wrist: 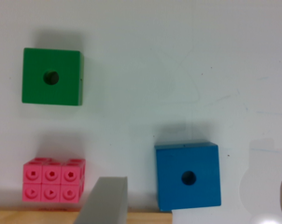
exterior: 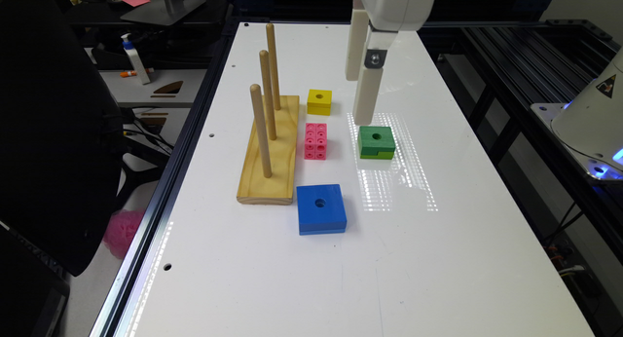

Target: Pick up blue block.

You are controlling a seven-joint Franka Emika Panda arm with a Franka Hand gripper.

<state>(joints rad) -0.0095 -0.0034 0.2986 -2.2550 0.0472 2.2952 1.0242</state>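
Note:
The blue block (exterior: 321,209) lies flat on the white table (exterior: 438,259), a bright-blue square with a round centre hole, just off the near end of the wooden peg stand. My gripper (exterior: 357,99) hangs well above the table, roughly over the blue block. It is open and holds nothing. In the wrist view the blue block (wrist: 187,175) lies far below, between my two spread fingers (wrist: 106,200), and the gripper (wrist: 196,184) is well clear of it.
A wooden stand (exterior: 270,152) with three upright pegs sits to the exterior view's left of the blocks. A yellow cube (exterior: 319,102), a pink studded block (exterior: 315,141) and a green block (exterior: 375,141) lie beyond the blue one. The arm's base (exterior: 594,113) stands at the exterior view's right.

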